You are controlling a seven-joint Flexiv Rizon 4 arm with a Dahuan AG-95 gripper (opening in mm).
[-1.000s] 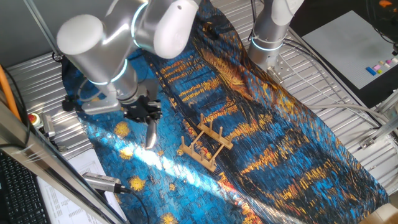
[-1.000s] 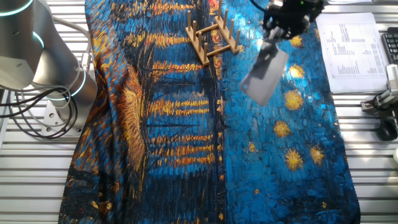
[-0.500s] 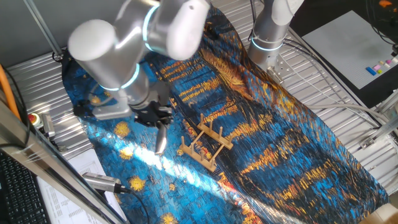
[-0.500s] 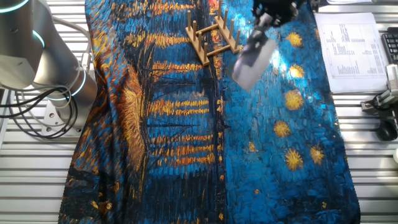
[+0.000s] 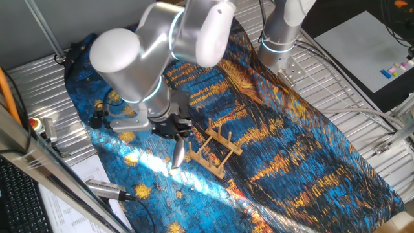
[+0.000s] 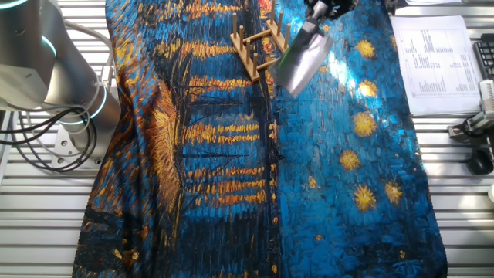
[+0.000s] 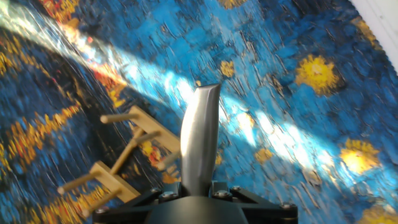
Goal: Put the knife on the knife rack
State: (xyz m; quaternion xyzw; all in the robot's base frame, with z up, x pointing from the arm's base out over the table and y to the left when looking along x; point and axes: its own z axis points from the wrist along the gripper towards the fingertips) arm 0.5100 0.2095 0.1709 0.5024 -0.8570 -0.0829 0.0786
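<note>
**A:** Since the arm (image 5: 139, 58) swung across the blue painted cloth (image 6: 363, 177) over the last second, the gripper (image 5: 173, 126) has come from well apart from the rack (image 5: 210, 154) to just beside it. What does that tell you?

**B:** That the carry looks nearly done and the placing is yet to come. The knife (image 6: 302, 59) hangs blade-down from the gripper, clear of the cloth, with its lower tip close by the near end of the rack (image 6: 261, 48). A second ago it hung over open cloth further toward the paper (image 6: 440, 62).

**A:** And the hold?

**B:** The fingers are closed on the handle (the blade would drop otherwise). From the hand view the knife (image 7: 200, 140) runs straight out along the fingers, with the rack (image 7: 121, 162) off to its left, so it is not yet over a slot.

**A:** What can't you make out?

**B:** Whether the blade is touching the rack or just short of it. The handle is buried in the gripper, the frame edge cuts off the gripper in the other fixed view, and the far rail is partly hidden by the blade.
</note>
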